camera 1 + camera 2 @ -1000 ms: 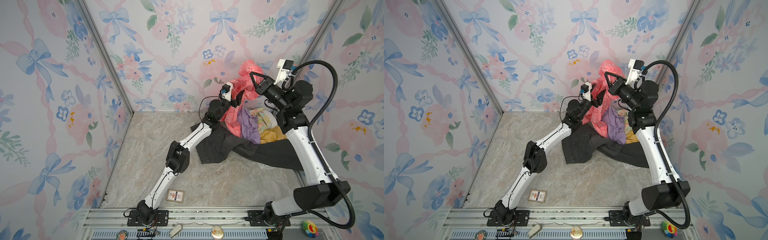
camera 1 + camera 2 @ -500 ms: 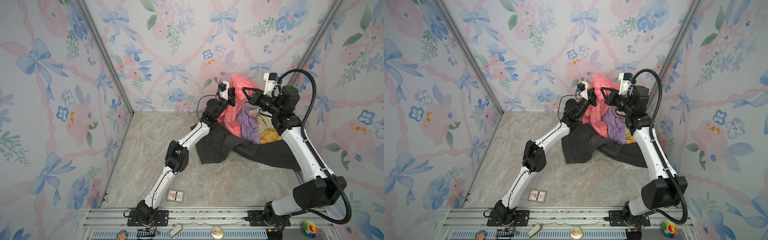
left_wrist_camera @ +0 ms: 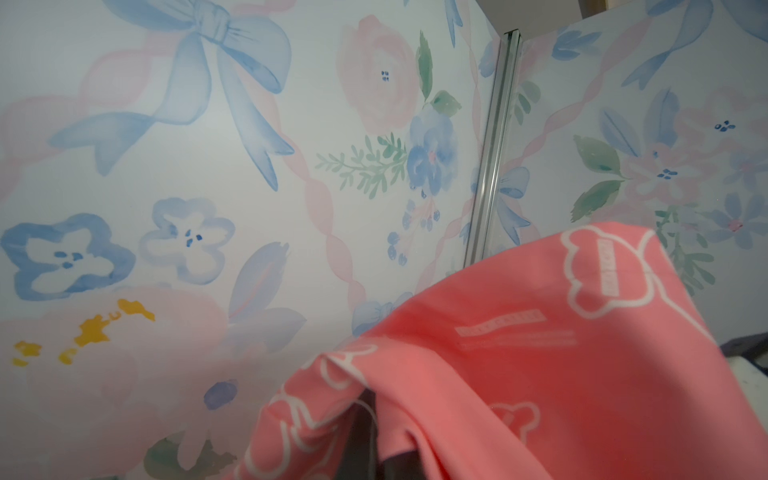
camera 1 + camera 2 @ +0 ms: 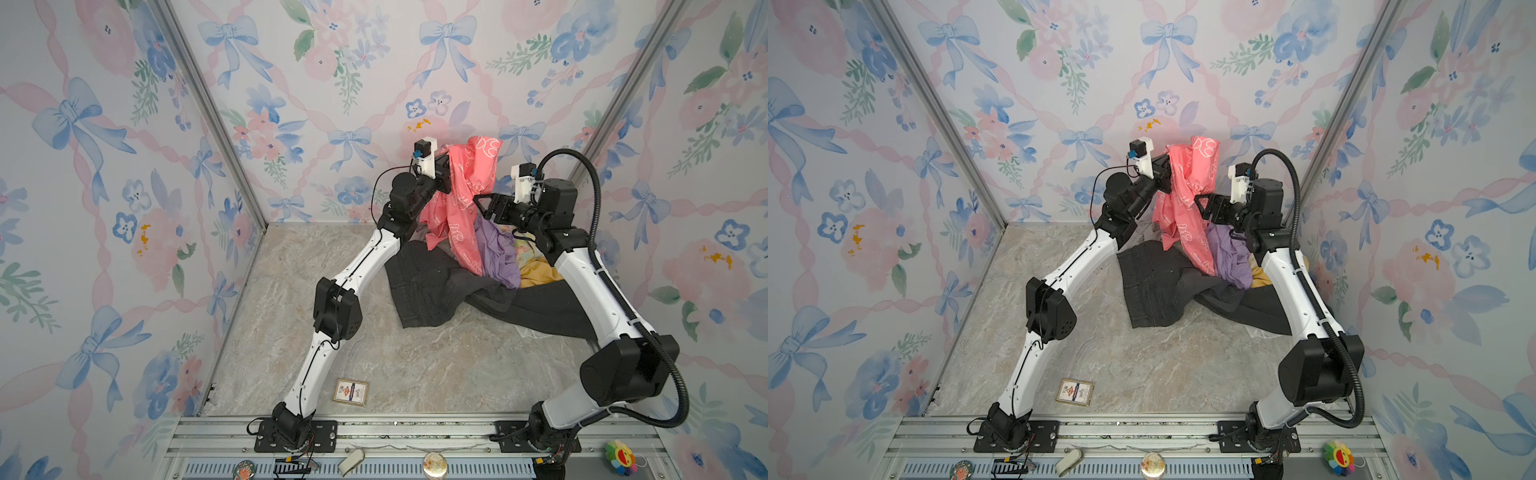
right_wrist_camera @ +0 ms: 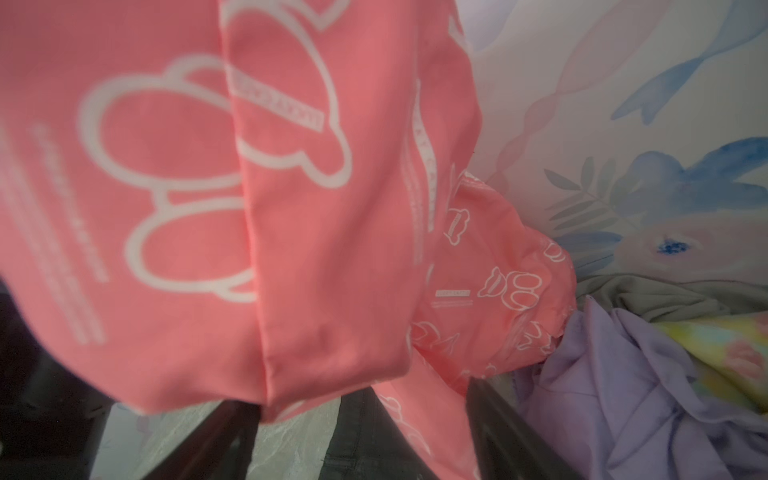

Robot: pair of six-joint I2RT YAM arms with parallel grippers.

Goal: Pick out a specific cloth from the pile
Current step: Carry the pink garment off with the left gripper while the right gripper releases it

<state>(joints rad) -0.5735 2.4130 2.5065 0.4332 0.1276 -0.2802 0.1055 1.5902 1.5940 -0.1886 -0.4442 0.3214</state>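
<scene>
The cloth [image 4: 469, 191], coral-pink with white outline shapes, hangs from a high point by the back wall in both top views [image 4: 1187, 195]. Its lower end trails onto the pile [image 4: 498, 257] of black jeans [image 4: 432, 286], lilac and mustard pieces. My left gripper [image 4: 446, 166] is shut on the cloth's upper part; in the left wrist view the fabric [image 3: 540, 374] drapes over the jaws and hides them. My right gripper [image 4: 478, 203] stands open beside the hanging cloth at mid height. In the right wrist view its dark fingers [image 5: 498, 415] are spread wide under the cloth [image 5: 208, 208], gripping nothing.
Flowered walls close in the marble floor [image 4: 374, 357] at the back and on both sides. A small printed card [image 4: 351, 392] lies on the floor near the front rail [image 4: 395, 428]. A colourful toy [image 4: 619, 457] sits at the front right.
My left gripper has shut on the raised cloth. My right gripper, which held the cloth up high, has let go, opened, and dropped lower beside it.
</scene>
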